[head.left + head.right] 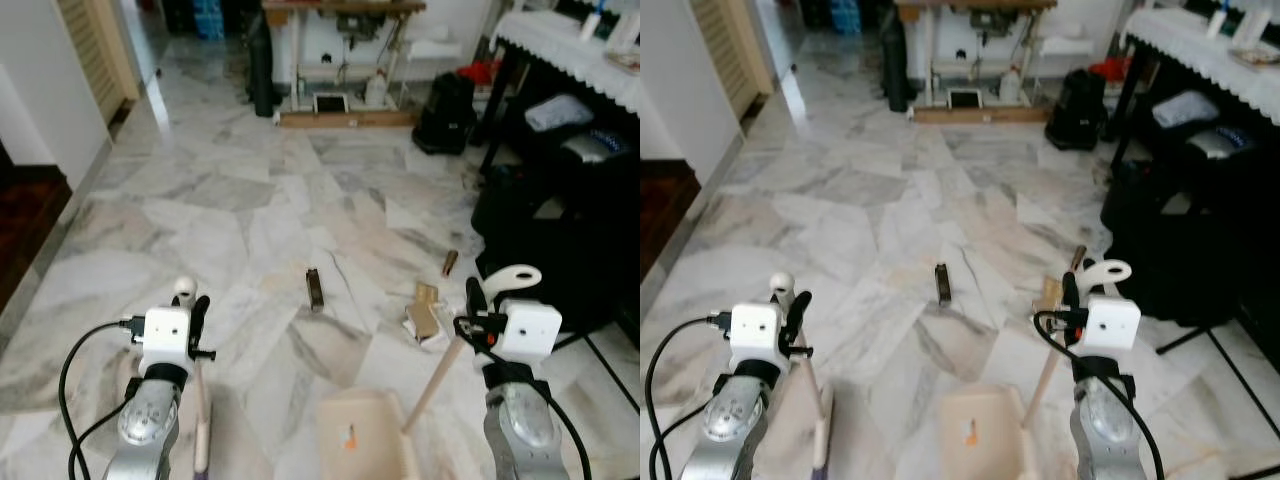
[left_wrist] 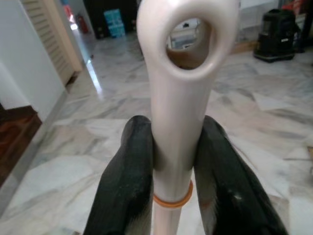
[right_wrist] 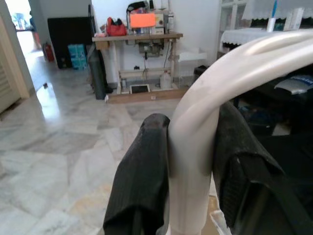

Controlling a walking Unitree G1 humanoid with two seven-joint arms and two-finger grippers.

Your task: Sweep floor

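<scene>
Beige plastic lies nearest the robot: the dustpan (image 1: 365,435) rests flat on the marble floor (image 1: 250,200) between the two arms, its long handle (image 1: 432,378) slanting up to the right gripper (image 1: 470,300), whose black fingers (image 3: 142,191) are clenched around the curved top of that handle. On the other side the left gripper (image 1: 195,305) grips the broom handle (image 2: 178,98) just below its hanging loop, fingers (image 2: 124,191) pressed to both sides, and the broom's shaft (image 1: 200,420) drops toward the floor beside the left arm.

A little further out lies the rubbish to be gathered: a pile of torn cardboard scraps (image 1: 425,315) just ahead of the pan and to its right, a dark brown stick-like piece (image 1: 315,288) ahead of centre, and a small brown piece (image 1: 450,262) beyond the scraps. Far back stand a wooden table (image 1: 340,10) and black bags (image 1: 445,112).

Both tools appear to be in hand and no rubbish is in the pan, so the sweeping itself looks about to start. The next move probably calls for reaching the broom past the nearest piece and drawing it back toward the pan's open lip, with the pan held firmly against the floor.
</scene>
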